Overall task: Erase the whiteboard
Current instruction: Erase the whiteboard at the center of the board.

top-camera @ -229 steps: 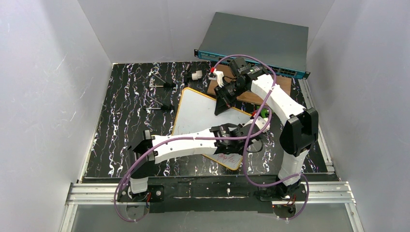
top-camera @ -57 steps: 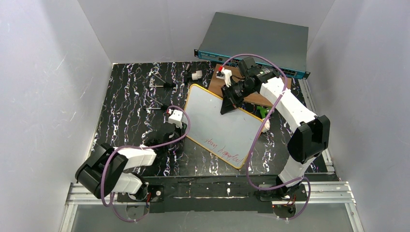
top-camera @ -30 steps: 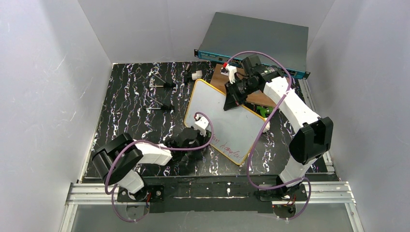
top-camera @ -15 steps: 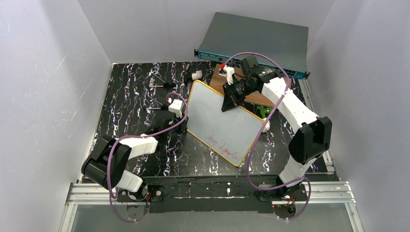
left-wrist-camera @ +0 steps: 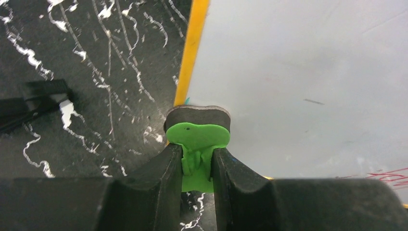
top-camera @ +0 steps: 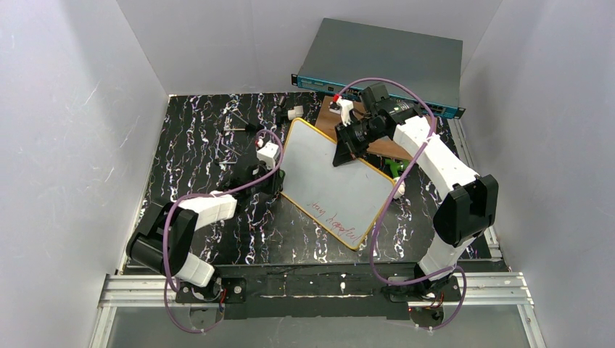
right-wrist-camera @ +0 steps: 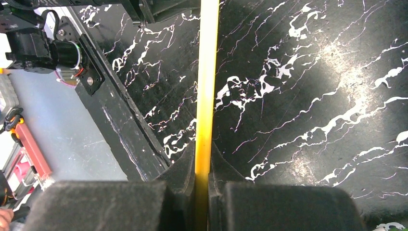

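The whiteboard (top-camera: 333,177), white with an orange-yellow frame, lies tilted on the black marbled table, with red handwriting (top-camera: 337,219) near its near edge. My right gripper (top-camera: 347,148) is shut on the board's far edge; the right wrist view shows the yellow frame (right-wrist-camera: 206,110) edge-on between its fingers. My left gripper (top-camera: 270,176) is shut on a green eraser with a dark felt pad (left-wrist-camera: 198,130). The pad rests at the board's left frame edge (left-wrist-camera: 188,62). Red writing shows at the lower right of the left wrist view (left-wrist-camera: 389,174).
A brown wooden board (top-camera: 406,138) lies under the whiteboard's far side. A grey-teal network switch (top-camera: 384,61) stands at the back. Black clips (top-camera: 243,127) and a small white part (top-camera: 294,114) lie at the back left. A green item (top-camera: 395,168) lies by the board's right edge.
My left gripper with the eraser swung from the board's near part out to its left edge and farther back. The writing at the near edge remains. The right gripper stays clamped on the board.
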Available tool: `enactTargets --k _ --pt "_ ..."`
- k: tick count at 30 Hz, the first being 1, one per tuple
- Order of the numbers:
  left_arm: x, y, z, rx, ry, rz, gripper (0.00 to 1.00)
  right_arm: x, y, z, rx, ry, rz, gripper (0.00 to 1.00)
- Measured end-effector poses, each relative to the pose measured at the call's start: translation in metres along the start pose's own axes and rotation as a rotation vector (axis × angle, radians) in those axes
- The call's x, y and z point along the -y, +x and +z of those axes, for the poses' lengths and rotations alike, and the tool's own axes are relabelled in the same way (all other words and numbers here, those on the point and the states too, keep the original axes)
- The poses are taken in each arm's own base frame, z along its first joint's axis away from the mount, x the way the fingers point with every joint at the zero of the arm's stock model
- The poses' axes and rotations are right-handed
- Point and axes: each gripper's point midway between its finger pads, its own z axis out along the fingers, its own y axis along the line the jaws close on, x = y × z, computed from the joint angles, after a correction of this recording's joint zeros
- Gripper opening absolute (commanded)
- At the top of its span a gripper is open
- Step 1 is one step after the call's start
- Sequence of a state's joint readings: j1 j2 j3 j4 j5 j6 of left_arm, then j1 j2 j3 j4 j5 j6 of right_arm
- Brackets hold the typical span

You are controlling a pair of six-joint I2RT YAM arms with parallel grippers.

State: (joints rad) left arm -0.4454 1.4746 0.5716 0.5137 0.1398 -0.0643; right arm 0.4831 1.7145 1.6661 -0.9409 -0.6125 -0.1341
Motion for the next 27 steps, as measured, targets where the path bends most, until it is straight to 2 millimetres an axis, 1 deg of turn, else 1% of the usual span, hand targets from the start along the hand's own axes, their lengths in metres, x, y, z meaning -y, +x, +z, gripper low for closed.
enactTargets --k 7,10,11,13,15,16,18,20,21,23,25,27 --pt "0.021 -0.018 0.002 -0.031 0.070 0.004 0.00 0.003 -0.001 -0.001 0.004 0.009 0.009 0.01" --pt "0.033 -0.033 0.002 -0.039 0.100 -0.007 0.00 0.005 -0.001 -0.002 0.006 0.014 0.013 0.01" --pt "0.038 -0.041 0.001 -0.040 0.114 -0.012 0.00 0.005 -0.001 -0.002 0.007 0.017 0.014 0.01" --pt "0.048 -0.061 -0.001 -0.035 0.145 -0.021 0.00 0.005 -0.001 -0.002 0.008 0.019 0.014 0.01" --pt "0.059 -0.088 -0.004 -0.004 0.184 -0.023 0.00 0.006 -0.002 -0.002 0.008 0.020 0.014 0.01" --pt "0.066 -0.105 -0.007 0.024 0.207 -0.022 0.00 0.006 -0.002 -0.002 0.010 0.020 0.012 0.01" --pt "0.080 -0.141 -0.015 0.097 0.255 -0.015 0.00 0.005 -0.002 0.000 0.009 0.013 0.005 0.01" --pt "0.091 -0.165 -0.026 0.154 0.291 -0.005 0.00 0.001 0.002 0.006 -0.009 -0.013 -0.008 0.01" --pt "0.096 -0.174 -0.032 0.179 0.305 0.003 0.00 -0.003 0.005 0.009 -0.021 -0.033 -0.010 0.01" --pt "0.099 -0.179 -0.043 0.205 0.317 0.012 0.00 -0.012 0.010 0.018 -0.045 -0.084 -0.017 0.01" --pt "0.099 -0.171 -0.048 0.209 0.317 0.016 0.00 -0.018 0.014 0.023 -0.061 -0.116 -0.018 0.01" --pt "0.097 -0.153 -0.051 0.201 0.311 0.013 0.00 -0.020 0.016 0.025 -0.068 -0.132 -0.019 0.01"
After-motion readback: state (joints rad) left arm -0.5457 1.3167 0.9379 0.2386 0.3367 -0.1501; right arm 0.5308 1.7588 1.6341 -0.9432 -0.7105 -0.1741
